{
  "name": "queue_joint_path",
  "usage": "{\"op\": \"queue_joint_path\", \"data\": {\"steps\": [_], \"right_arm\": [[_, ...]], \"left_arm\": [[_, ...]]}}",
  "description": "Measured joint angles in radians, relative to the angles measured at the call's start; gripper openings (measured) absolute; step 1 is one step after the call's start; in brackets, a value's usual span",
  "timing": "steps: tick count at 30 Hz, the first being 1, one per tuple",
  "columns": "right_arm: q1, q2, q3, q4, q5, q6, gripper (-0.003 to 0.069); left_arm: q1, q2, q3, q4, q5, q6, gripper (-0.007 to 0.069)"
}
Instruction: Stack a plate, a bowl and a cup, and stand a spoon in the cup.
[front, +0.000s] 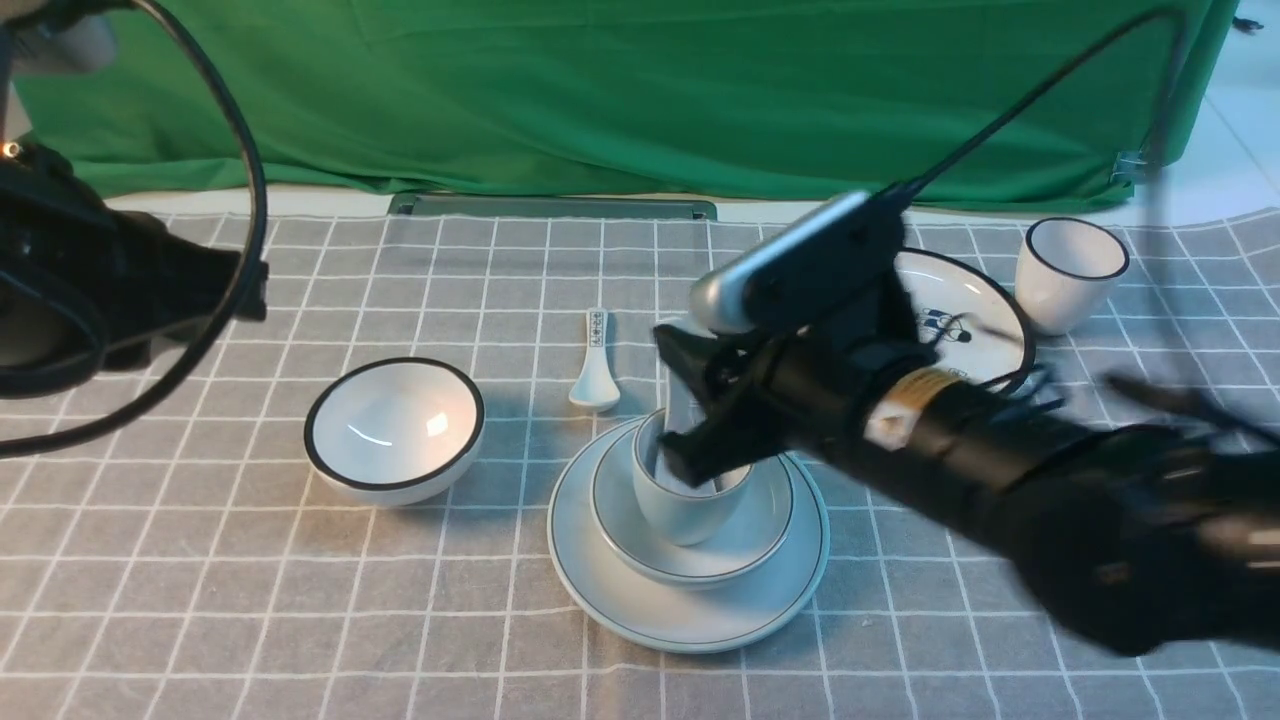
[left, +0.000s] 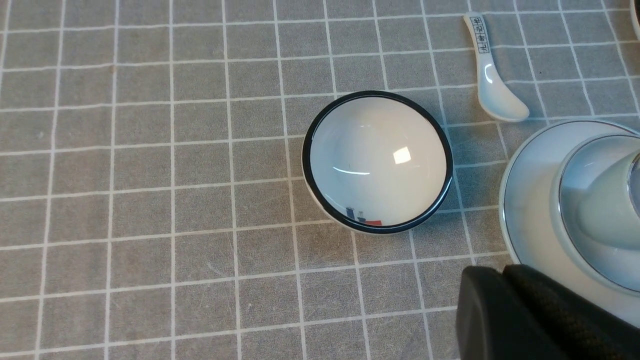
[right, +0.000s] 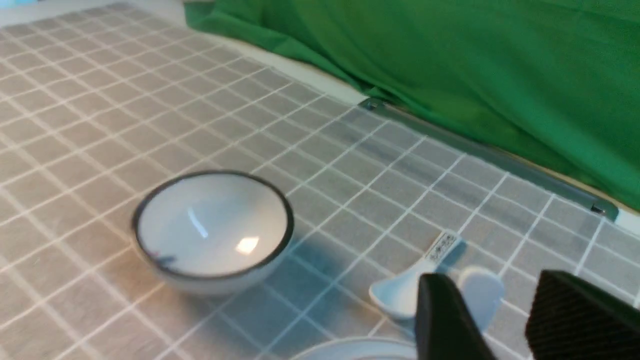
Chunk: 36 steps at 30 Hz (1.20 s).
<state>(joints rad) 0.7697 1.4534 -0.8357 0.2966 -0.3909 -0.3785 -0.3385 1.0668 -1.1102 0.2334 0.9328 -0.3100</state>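
Note:
At the table's centre the plate carries the bowl, and the cup sits in the bowl. The spoon stands in the cup with its handle up. My right gripper straddles that handle. In the right wrist view its jaws stand apart, open: the spoon's handle end lies close to one finger, with a clear gap to the other. My left gripper is shut on nothing and hovers high at the far left, well away from the plate.
A black-rimmed bowl sits left of the stack. A small spoon with a patterned handle lies behind it. A cartoon plate and a black-rimmed cup stand at the back right. A green cloth hangs behind.

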Motion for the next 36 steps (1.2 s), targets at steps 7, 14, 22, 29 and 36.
{"op": "queue_joint_path", "data": {"steps": [7, 14, 22, 29, 36], "right_arm": [[-0.202, -0.501, -0.026, -0.068, 0.755, 0.041, 0.0031], [-0.416, -0.952, 0.014, -0.383, 1.014, 0.325, 0.0025], [-0.448, -1.298, 0.275, -0.409, 0.870, 0.422, 0.0022], [-0.448, -1.386, 0.396, -0.409, 0.765, 0.423, 0.0036], [-0.448, -1.386, 0.410, -0.411, 0.764, 0.423, 0.0054]], "left_arm": [[0.000, 0.000, 0.000, 0.000, 0.000, 0.000, 0.0010], [0.000, 0.000, 0.000, -0.021, -0.018, 0.019, 0.0010], [0.000, -0.152, 0.200, -0.105, -0.271, 0.072, 0.0010], [0.000, -0.509, 0.573, -0.110, -0.477, 0.072, 0.0010], [0.000, -0.810, 0.782, -0.097, -0.541, 0.075, 0.0011]]}}
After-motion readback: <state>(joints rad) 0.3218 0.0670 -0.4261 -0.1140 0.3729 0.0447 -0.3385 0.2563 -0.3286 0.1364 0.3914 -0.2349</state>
